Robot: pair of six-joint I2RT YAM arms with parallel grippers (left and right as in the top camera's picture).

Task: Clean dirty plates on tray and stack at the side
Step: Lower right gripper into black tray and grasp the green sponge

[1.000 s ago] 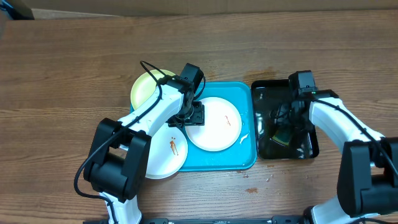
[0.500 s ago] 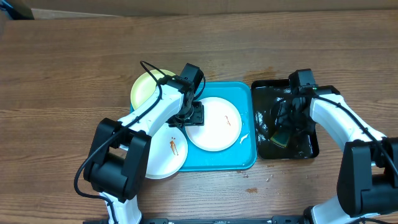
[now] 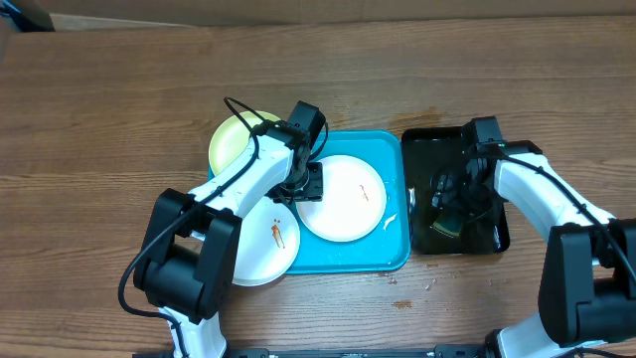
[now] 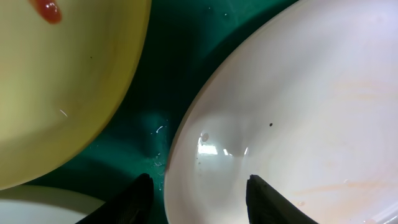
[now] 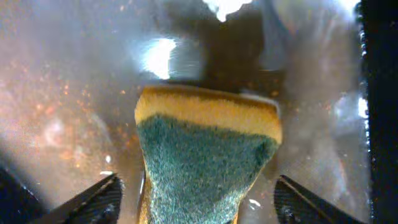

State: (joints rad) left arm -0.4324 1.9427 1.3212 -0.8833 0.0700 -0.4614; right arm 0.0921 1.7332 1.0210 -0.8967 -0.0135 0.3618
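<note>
White plate (image 3: 343, 197) on tray (image 3: 393, 149), rim lying between left gripper (image 4: 199, 186) jaws. Jaws partly spread, astride rim: one finger over plate, one over tray. Right gripper (image 5: 198, 186) jaws spread wide, flanking sponge (image 5: 205, 149) in black tray (image 3: 427, 149).

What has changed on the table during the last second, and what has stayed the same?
The right gripper shifted slightly over the black tray and spread its fingers. The sponge now stands free between them, so it was apparently let go. The left gripper stayed at the rim of the white plate on the blue tray. Nothing else moved.
</note>
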